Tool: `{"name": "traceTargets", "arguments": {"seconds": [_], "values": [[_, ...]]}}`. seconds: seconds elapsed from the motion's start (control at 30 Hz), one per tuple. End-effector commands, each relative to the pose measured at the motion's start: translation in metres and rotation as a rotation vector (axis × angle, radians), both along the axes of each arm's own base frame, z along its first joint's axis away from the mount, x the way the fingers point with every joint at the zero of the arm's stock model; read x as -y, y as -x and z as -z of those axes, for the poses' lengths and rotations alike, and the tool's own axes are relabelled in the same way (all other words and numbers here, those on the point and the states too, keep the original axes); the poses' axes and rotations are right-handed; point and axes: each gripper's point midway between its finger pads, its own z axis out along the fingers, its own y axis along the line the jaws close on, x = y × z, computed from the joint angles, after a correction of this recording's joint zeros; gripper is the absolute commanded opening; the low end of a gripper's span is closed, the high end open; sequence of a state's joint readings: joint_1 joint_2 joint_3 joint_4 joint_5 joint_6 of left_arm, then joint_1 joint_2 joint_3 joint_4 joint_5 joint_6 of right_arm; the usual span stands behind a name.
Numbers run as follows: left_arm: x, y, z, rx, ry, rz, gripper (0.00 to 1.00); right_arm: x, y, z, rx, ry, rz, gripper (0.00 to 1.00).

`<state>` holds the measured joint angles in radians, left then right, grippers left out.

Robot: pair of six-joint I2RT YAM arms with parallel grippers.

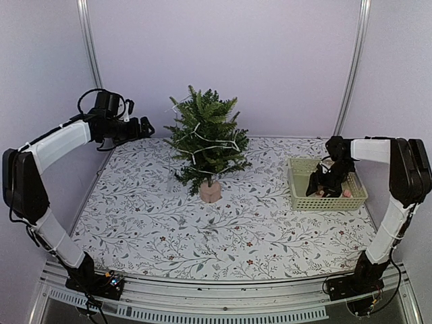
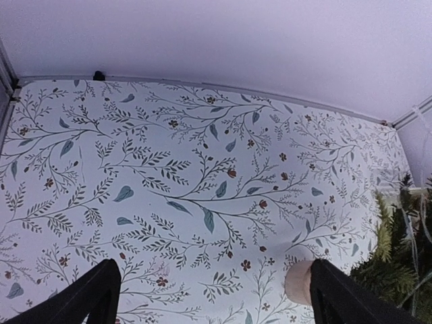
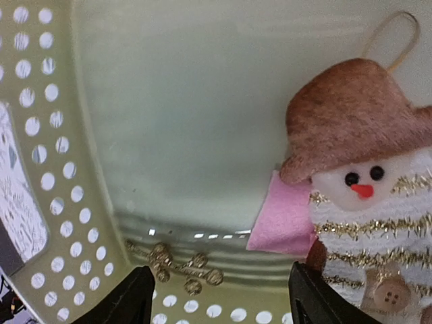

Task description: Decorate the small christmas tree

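The tree (image 1: 206, 145) stands upright at the far middle of the surface (image 1: 202, 236), a white wire (image 1: 219, 143) looped through its branches. The right fingers (image 3: 125, 304) are open and lowered into the basket (image 3: 54, 169) at the right. Only a gold bead sprig (image 3: 179, 263) lies below their gap; the snowman (image 3: 368, 196) sits off to one side, mostly beyond one finger. Closing here would likely catch the sprig, or pinch the snowman's edge so that it slips on lifting. The left fingers (image 2: 91, 297) are spread wide and empty, raised at the far left near the tree. A careless sweep there could snag the wire or tip the tree.
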<state>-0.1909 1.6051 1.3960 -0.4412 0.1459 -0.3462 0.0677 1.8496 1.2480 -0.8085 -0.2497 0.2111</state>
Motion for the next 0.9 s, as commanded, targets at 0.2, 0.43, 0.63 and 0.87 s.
{"name": "traceTargets", "arguments": {"seconds": [0.2,0.43,0.63,0.87], "values": [[-0.014,-0.005,0.011,-0.048,-0.028,-0.046,0.99,-0.037,0.135,-0.007,-0.206,-0.083,0.045,0.74],[-0.005,-0.015,0.009,-0.051,-0.001,-0.016,0.99,-0.011,0.095,-0.075,0.002,0.076,0.082,0.73],[0.002,-0.019,0.012,-0.067,0.032,-0.005,0.99,0.043,0.101,-0.093,0.030,0.370,0.121,0.72],[0.003,-0.014,0.022,-0.088,0.043,-0.003,0.99,0.066,0.094,-0.069,-0.005,0.398,0.222,0.63]]}}
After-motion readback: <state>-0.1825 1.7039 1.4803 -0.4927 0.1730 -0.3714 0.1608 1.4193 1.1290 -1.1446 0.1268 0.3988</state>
